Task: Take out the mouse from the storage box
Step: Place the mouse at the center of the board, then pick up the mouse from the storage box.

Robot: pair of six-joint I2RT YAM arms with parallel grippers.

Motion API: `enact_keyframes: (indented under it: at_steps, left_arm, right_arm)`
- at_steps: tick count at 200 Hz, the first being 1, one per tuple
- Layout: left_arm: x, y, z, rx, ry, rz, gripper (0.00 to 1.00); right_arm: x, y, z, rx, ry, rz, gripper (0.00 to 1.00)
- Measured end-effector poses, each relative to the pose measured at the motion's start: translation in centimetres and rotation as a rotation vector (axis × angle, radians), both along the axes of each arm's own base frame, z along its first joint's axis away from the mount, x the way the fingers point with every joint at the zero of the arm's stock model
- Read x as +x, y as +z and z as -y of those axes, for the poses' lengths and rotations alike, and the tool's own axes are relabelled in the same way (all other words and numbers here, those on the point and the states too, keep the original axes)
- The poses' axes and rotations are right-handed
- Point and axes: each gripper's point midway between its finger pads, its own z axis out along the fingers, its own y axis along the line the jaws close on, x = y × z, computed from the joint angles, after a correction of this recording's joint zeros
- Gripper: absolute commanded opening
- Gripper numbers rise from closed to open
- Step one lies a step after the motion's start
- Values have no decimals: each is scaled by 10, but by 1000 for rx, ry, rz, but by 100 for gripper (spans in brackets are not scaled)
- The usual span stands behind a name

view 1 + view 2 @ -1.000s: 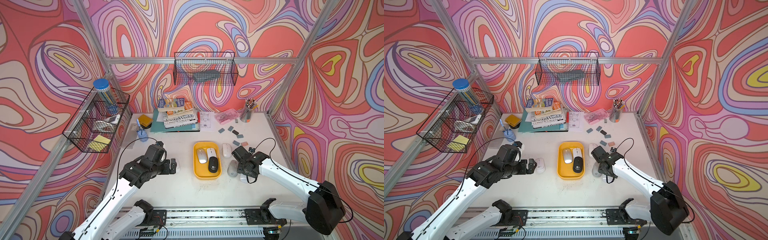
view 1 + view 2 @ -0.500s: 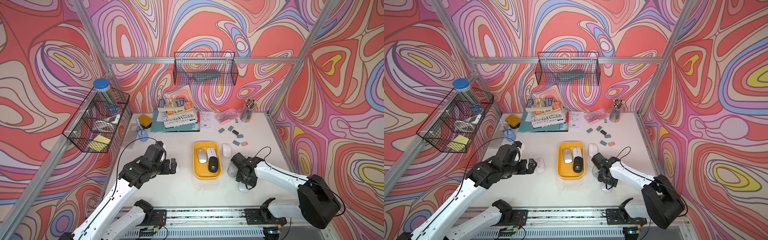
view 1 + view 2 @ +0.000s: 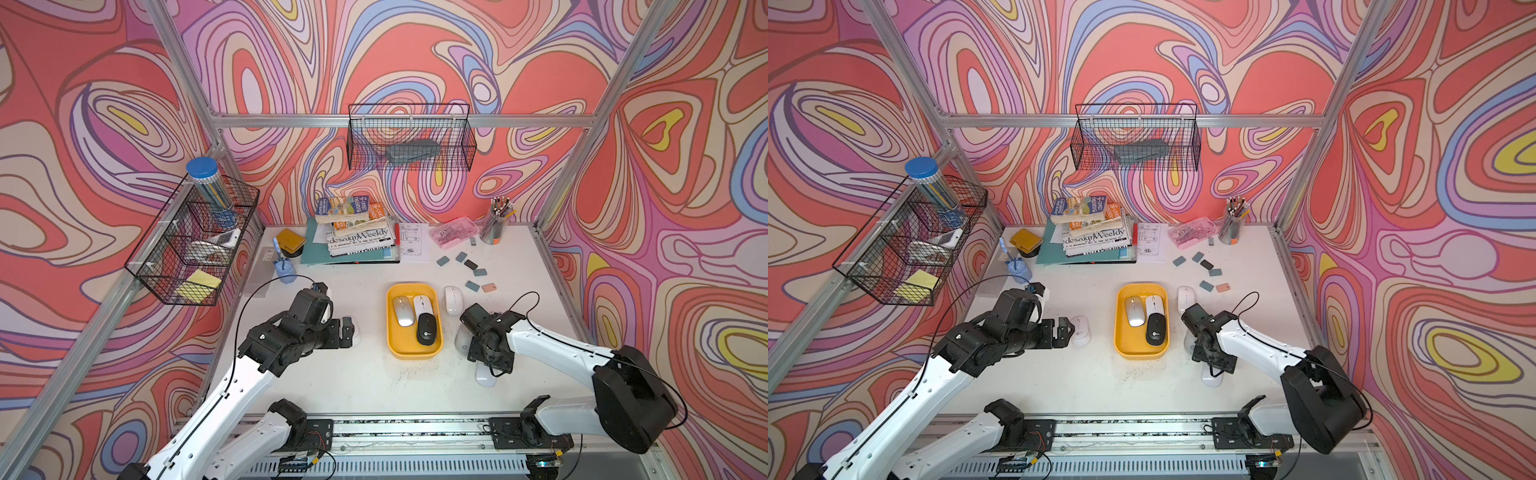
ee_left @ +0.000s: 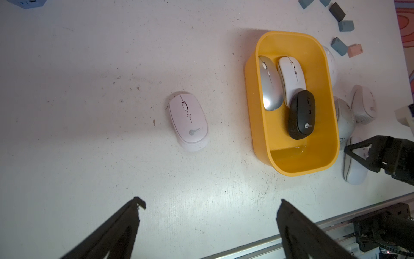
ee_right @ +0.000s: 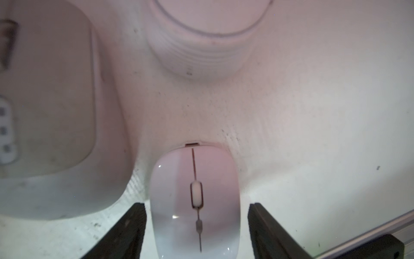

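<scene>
Right jaws: we find the right gripper [image 5: 197, 205] low over the table [image 5: 313, 134]; its jaws stand apart, a thin gap showing at each flank of the mouse between them; nothing is clamped.
Between the right jaws: a glossy white mouse [image 5: 195, 199] lies flat on the table, outside the box, its wheel end pointing out past the fingertips.
Ahead of the right jaws: a ribbed mouse [image 5: 201, 51], clear of the glossy one.
Left jaws: the left gripper [image 4: 210, 201] is spread wide and empty; a pale pink mouse [image 4: 188, 121] lies ahead of its fingertips, untouched.
Storage box: the yellow storage box [image 4: 300, 159] sits ahead of the left jaws, beyond the pink mouse and off toward one finger.
Contents: a silver mouse [image 4: 270, 85], a slim white mouse [image 4: 291, 78] and a black mouse [image 4: 301, 114] lie inside, crowded toward the end far from the left jaws; the black one appears to touch the slim white one.
Handling, our judgement: each mouse is light and rigid-shelled; the domed tops look smooth and likely slippery; we advise a low grip across the two long flanks at mid-length; the black mouse's ribbed flank should give the surest bite; the silver and slim white mice leave little room for a finger between them.
Progress, our judgement: three mice are yet to come out.
</scene>
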Motion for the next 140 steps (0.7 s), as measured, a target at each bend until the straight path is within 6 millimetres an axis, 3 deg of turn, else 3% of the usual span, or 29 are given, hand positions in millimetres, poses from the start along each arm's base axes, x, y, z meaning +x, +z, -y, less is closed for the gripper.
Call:
enact_keyframes:
  at_steps: [40, 60, 78, 104, 140]
  left_arm:
    - [1, -3, 0, 7, 0, -12, 99]
    - [1, -5, 0, 12, 1, -20, 99]
    - [2, -5, 0, 15, 4, -17, 99]
    - [2, -5, -1, 19, 8, -15, 99]
    - [2, -5, -1, 20, 8, -15, 99]
  right_arm:
    - [26, 89, -36, 149, 90, 253, 73]
    - [37, 108, -68, 181, 181, 293, 73]
    - [49, 105, -102, 183, 258, 277, 73]
    - [66, 80, -147, 184, 323, 236, 73]
    - [74, 52, -169, 210, 327, 205, 73]
